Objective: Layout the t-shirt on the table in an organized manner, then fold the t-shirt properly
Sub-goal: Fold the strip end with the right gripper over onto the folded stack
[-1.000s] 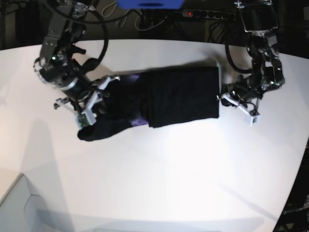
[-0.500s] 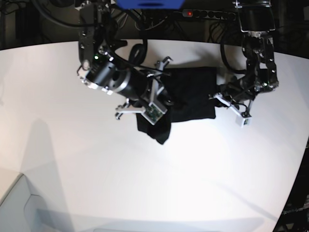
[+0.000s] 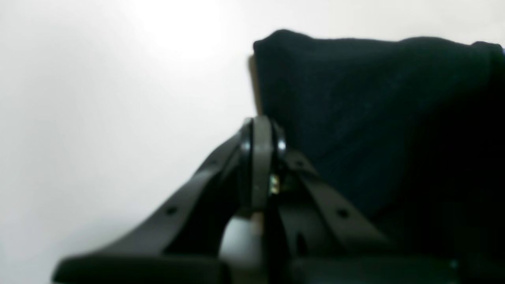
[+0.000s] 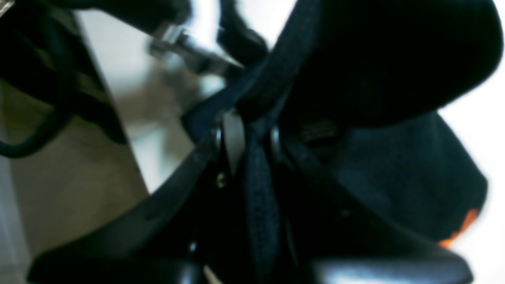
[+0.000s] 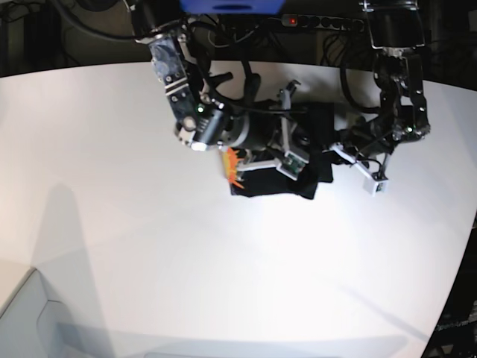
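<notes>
The black t-shirt (image 5: 272, 185) lies doubled up as a compact bundle at the back middle of the white table (image 5: 149, 246), with an orange print (image 5: 233, 165) showing at its left edge. My right gripper (image 5: 304, 143) hovers over the bundle, shut on a black hem of the t-shirt (image 4: 256, 189); its fingertips (image 4: 230, 138) pinch the cloth, and the orange print (image 4: 461, 227) peeks out lower right. My left gripper (image 5: 335, 148) is shut at the bundle's right edge. In the left wrist view its fingertips (image 3: 261, 134) touch together beside the t-shirt (image 3: 355, 102), with nothing seen between them.
A power strip with a red light (image 5: 320, 22), a blue object (image 5: 231, 6) and cables lie behind the table's far edge. The table's curved edge runs down the right side (image 5: 466, 246). A pale box corner (image 5: 22, 313) sits at the lower left.
My right arm has swept from the table's left toward the right, carrying the t-shirt's left end over the folded part. The shirt is now a short bundle. The left arm has barely moved.
</notes>
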Controlling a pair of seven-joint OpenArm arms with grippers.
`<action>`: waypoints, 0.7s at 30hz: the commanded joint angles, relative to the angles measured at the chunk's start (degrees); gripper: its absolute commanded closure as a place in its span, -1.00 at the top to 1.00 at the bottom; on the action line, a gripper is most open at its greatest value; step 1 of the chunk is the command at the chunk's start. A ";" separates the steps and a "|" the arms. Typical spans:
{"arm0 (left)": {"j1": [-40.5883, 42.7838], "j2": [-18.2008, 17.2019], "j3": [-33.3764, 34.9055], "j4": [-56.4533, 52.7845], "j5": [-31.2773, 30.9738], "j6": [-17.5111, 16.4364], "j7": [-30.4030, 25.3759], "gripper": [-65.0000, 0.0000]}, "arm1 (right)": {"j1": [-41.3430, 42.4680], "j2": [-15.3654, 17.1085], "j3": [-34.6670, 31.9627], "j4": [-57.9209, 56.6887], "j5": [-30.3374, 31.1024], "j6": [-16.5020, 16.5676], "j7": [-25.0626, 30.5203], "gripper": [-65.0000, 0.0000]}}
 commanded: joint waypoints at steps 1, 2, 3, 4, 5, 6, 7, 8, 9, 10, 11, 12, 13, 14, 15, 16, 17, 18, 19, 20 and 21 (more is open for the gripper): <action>0.39 -0.11 -0.01 0.15 1.47 0.46 2.96 -1.00 | 1.62 -0.57 -0.70 0.32 0.91 0.19 2.30 -1.00; 0.39 -0.11 -0.09 0.15 1.47 0.46 2.96 -1.00 | 2.24 -0.57 -1.66 -0.47 0.91 0.19 2.48 -1.00; 0.39 -0.11 -0.09 0.15 1.47 0.46 3.04 -1.00 | 2.67 -0.57 -2.63 -1.26 0.91 0.19 2.56 -1.00; 0.48 -0.11 -0.09 0.15 1.47 0.46 3.04 -1.00 | 3.29 -0.57 -3.25 -1.87 0.91 0.19 2.56 -1.00; 0.48 -0.11 -0.09 0.15 1.47 0.46 3.04 -1.00 | 3.99 -0.57 -3.42 -2.49 0.91 0.19 2.56 -1.00; 0.48 -0.11 -0.09 0.15 1.47 0.46 3.04 -1.00 | 4.35 -0.57 -3.51 -2.84 0.91 0.19 2.56 -1.00; 0.48 -0.11 -0.09 0.15 1.47 0.46 3.04 -1.00 | 4.78 -0.57 -3.51 -3.19 0.91 0.19 2.56 -1.00; 0.48 -0.11 -0.09 0.15 1.38 0.46 3.04 -1.00 | 5.14 -0.57 -3.51 -3.19 0.91 0.19 2.56 -1.00; 0.48 -0.11 -0.09 0.15 1.38 0.46 3.04 -1.00 | 5.31 -0.57 -3.51 -3.19 0.91 0.19 2.56 -1.00; 0.48 -0.11 -0.09 0.15 1.38 0.46 3.04 -1.00 | 5.75 -0.57 -3.51 -3.19 0.91 0.19 2.48 -0.97; 0.48 -0.11 -0.09 0.15 1.38 0.46 3.04 -1.00 | 6.19 -0.57 -3.51 -3.19 0.91 0.19 2.21 -0.90; 0.48 -0.11 -0.09 0.15 1.38 0.46 3.04 -1.00 | 6.45 -0.57 -3.51 -3.19 0.91 0.19 2.12 -0.79; 0.48 -0.11 -0.09 0.15 1.38 0.46 3.04 -1.00 | 6.54 -0.57 -3.51 -3.19 0.91 0.19 2.12 -0.67; 0.48 -0.11 -0.09 0.15 1.38 0.46 3.04 -1.00 | 6.54 -0.57 -3.51 -3.19 0.91 0.19 2.12 -0.54; 0.39 -0.11 -0.09 0.15 1.38 0.46 3.04 -1.00 | 6.54 -0.57 -3.51 -3.11 0.91 0.19 2.12 -0.39; 0.39 -0.11 -0.09 0.15 1.38 0.46 3.04 -1.00 | 6.28 -0.57 -3.51 -2.93 0.91 0.19 2.12 -0.27; 0.30 -0.11 -0.09 0.15 1.38 0.46 3.04 -1.00 | 6.19 -0.57 -3.51 -2.84 1.00 0.19 2.04 -0.14; 0.21 -0.11 -0.09 0.15 1.38 0.46 3.04 -1.00 | 6.19 -0.57 -3.51 -2.84 1.00 0.19 2.04 -0.02; 0.21 -0.11 -0.09 0.23 1.38 0.37 3.04 -1.00 | 6.10 -0.57 -3.51 -2.75 1.00 0.19 2.04 0.09; 0.21 -0.20 -0.09 0.23 1.38 0.37 3.04 -1.00 | 5.84 -0.57 -3.51 -2.67 1.00 0.19 2.04 0.17; 0.21 -0.20 -0.09 0.41 1.38 0.37 3.04 -1.00 | 5.31 -0.57 -3.51 -1.70 1.00 0.19 2.04 0.23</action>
